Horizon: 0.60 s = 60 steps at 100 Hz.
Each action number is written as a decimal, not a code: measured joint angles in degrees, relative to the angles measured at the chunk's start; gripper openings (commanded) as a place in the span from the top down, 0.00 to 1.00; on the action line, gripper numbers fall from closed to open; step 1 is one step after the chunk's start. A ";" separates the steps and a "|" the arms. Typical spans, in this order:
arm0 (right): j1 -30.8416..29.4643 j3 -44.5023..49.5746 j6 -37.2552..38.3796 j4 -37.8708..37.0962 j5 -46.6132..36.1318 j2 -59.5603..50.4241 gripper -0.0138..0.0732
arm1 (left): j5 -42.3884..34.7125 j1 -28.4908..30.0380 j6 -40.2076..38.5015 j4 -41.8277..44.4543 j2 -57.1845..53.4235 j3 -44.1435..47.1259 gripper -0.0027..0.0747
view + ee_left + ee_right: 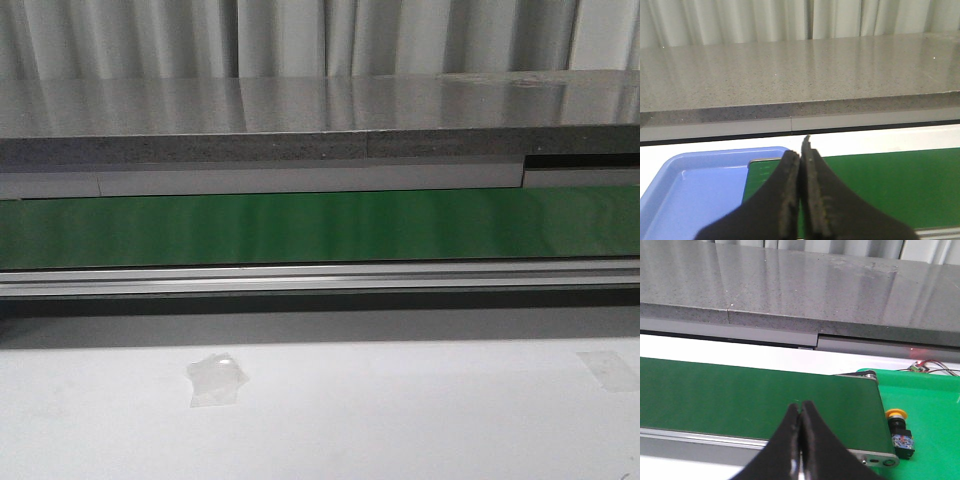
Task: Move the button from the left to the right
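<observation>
- Left gripper [801,157]: fingers pressed together, nothing between them. Hangs over the near edge of the green belt [880,185], just beside a blue tray [700,185] at the belt's end.
- Right gripper [801,412]: also closed, empty, above the belt [750,400] near its other end.
- Button [899,432]: seen only in right wrist view. Lies tipped on a bright green mat [925,400] just past the belt's end roller, yellow cap toward the back, black body nearer. Not in front view; belt there looks bare.
- Judgement: button already seems to sit at the right side, so task looks done or nearly so. Can't tell if that's the final spot.
- Risk 1: if right arm goes for it w/ jaws closed, it'll shove the button, not grab it; needs to open first.
- Risk 2: button lies on its side, round cap, so prob rolls or skids on a nudge, maybe into the gap by the roller.
- Risk 3: thin wires [930,367] lie on the mat further back; a wide sweep could snag them.
- Risk 4: left arm over belt; a careless move could hit the tray rim.
</observation>
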 measured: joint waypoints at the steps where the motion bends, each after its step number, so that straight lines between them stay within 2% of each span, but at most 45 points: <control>1: 0.00 0.00 0.00 0.00 0.00 0.00 0.92 | 0.00 0.00 0.00 0.00 0.00 0.00 0.99; 41: 0.92 0.00 0.50 0.32 -0.96 -0.11 0.92 | 0.00 0.00 0.00 0.00 0.00 0.00 0.99; 60: 5.52 2.23 5.99 -5.11 -2.78 -3.76 0.92 | 0.00 0.00 0.00 0.00 0.00 0.00 0.99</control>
